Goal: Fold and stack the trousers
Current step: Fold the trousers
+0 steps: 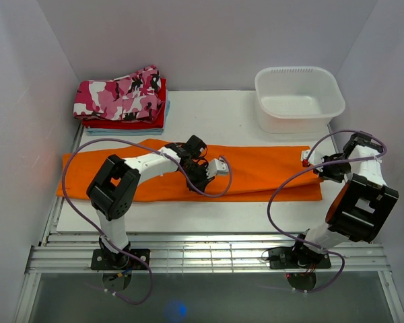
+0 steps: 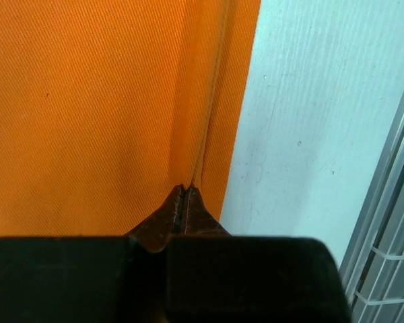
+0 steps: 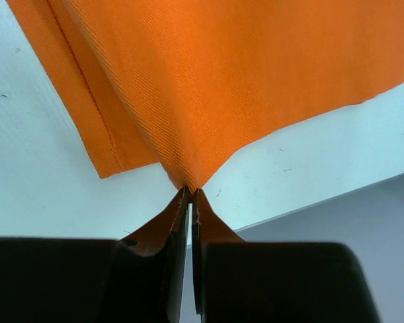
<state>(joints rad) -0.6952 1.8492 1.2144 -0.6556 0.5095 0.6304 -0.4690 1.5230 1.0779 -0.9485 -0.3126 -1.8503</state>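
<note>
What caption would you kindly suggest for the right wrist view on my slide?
Right gripper shut on the edge of the orange trousers, over the white table.

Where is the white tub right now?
In the top view the white tub sits at the back right of the table, just behind the right part of the orange trousers.

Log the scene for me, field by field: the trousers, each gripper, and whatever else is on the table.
Trousers: orange, laid flat in a long strip across the table
Left gripper: shut, pinching a fold by the near edge
Right gripper: shut, pinching a corner at the right end
Back left: camouflage garment atop red garment
Back right: white tub
</note>
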